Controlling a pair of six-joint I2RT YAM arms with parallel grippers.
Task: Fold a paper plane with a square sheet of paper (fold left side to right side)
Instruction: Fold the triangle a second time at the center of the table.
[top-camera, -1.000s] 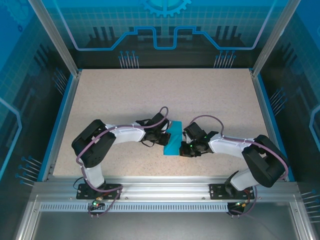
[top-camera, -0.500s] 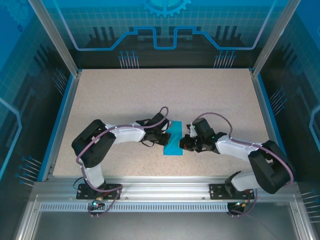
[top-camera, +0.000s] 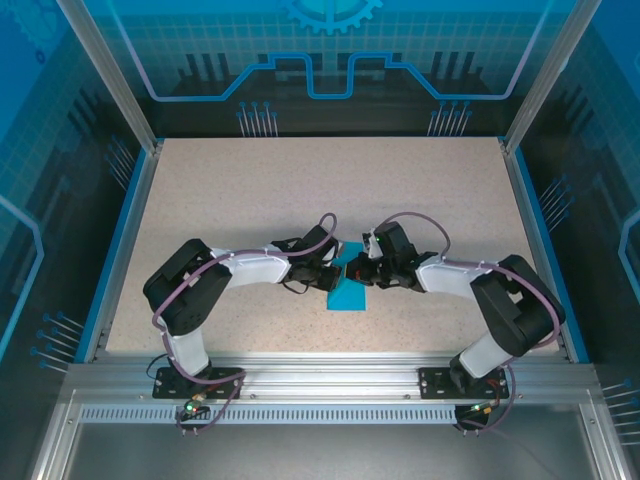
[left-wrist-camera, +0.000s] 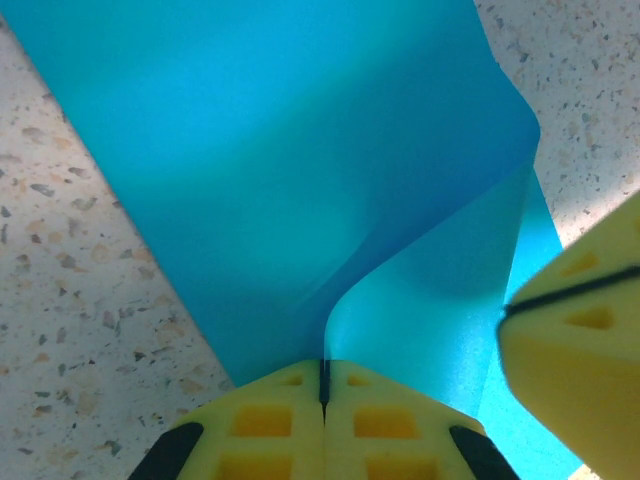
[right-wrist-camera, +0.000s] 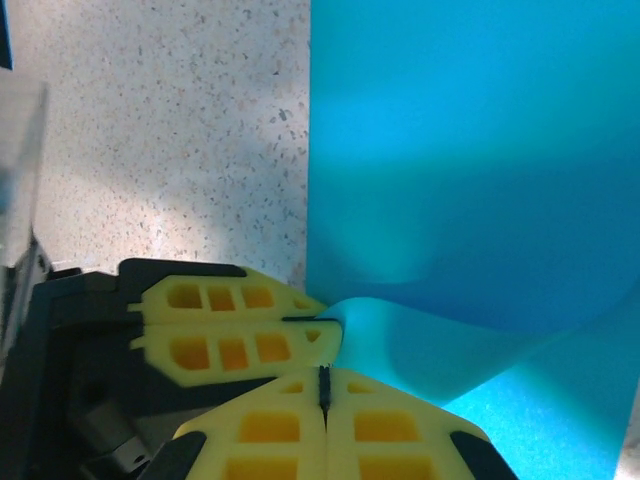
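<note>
**A:** Quick count: one square sheet of paper, teal-blue. It lies on the speckled counter, about the middle and a bit toward the near edge, right between the two claws. From above it reads as a narrow strip, not a full square, so it's already doubled over. No finished dart shape.

**B:** Yeah, one sheet. The left wrist view shows the paper in two layers, the top one curling up off the lower one in a soft bulge.

**A:** And the claws? I count two, one per arm.

**B:** The left claw has its yellow pads pressed together. The raised edge of the top layer runs straight into the seam between them, so it looks nipped on the paper. The right claw sits just beside it, over the sheet.

**A:** From the right wrist, the right claw is also together, tips touching the curled paper. Can't tell if any paper is actually caught in it. The left claw is right next to it, tip against the same curl.

**B:** Overhead, the left claw and right claw meet over the sheet from either side.
</note>
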